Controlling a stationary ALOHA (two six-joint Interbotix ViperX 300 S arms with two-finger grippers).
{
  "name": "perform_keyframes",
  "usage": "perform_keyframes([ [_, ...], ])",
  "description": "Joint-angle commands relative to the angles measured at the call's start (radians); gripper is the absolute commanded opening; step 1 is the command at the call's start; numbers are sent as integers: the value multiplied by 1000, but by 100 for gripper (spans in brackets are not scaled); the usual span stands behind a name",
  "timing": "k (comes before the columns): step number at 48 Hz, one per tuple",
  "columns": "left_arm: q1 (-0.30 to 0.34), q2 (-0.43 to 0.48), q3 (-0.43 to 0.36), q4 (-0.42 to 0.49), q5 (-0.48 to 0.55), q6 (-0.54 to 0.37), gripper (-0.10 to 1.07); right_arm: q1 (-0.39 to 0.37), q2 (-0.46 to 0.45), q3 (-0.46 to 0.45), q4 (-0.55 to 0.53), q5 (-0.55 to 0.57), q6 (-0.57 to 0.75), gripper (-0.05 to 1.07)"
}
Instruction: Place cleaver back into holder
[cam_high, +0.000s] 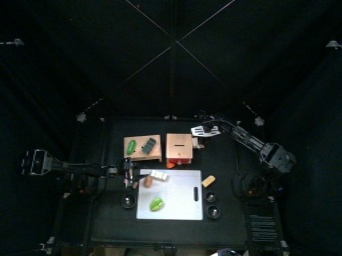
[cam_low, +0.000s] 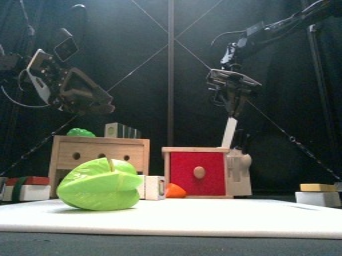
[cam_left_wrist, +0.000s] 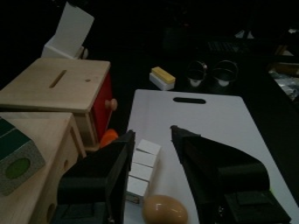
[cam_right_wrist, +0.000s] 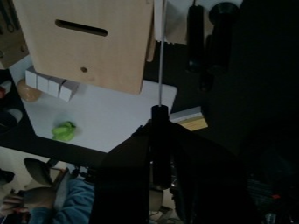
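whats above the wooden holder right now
The cleaver hangs blade-down from the right gripper, just over the holder. Whether its tip touches the holder cannot be seen.

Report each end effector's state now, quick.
Left end effector: open, holding nothing, over the white cutting board.
Right end effector: closed on the cleaver, above the holder.

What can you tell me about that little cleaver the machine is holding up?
The cleaver is a small knife with a broad, pale silvery-grey rectangular blade. It hangs blade-down, slightly tilted, from the right tool, which grips its upper end, the black handle. Its lower edge sits just above the left side of the pale beige wooden holder, not yet inside it. Nothing else touches it.
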Motion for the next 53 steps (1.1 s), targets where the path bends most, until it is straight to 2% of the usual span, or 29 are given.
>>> perform_keyframes([
  [1, -2, -2, -11, -3, -5, 0, 79, -3, -32, -9, 9, -26, -2, 54],
  [17, -2, -2, -9, -3, -5, 0, 79, 0, -25, 18, 12, -77, -5, 54],
  [37, -2, -2, -9, -3, -5, 0, 79, 2, -29, 21, 21, -87, -12, 55],
  [53, -2, -2, -9, -3, -5, 0, 79, 3, -29, 18, 23, -100, -11, 74],
])
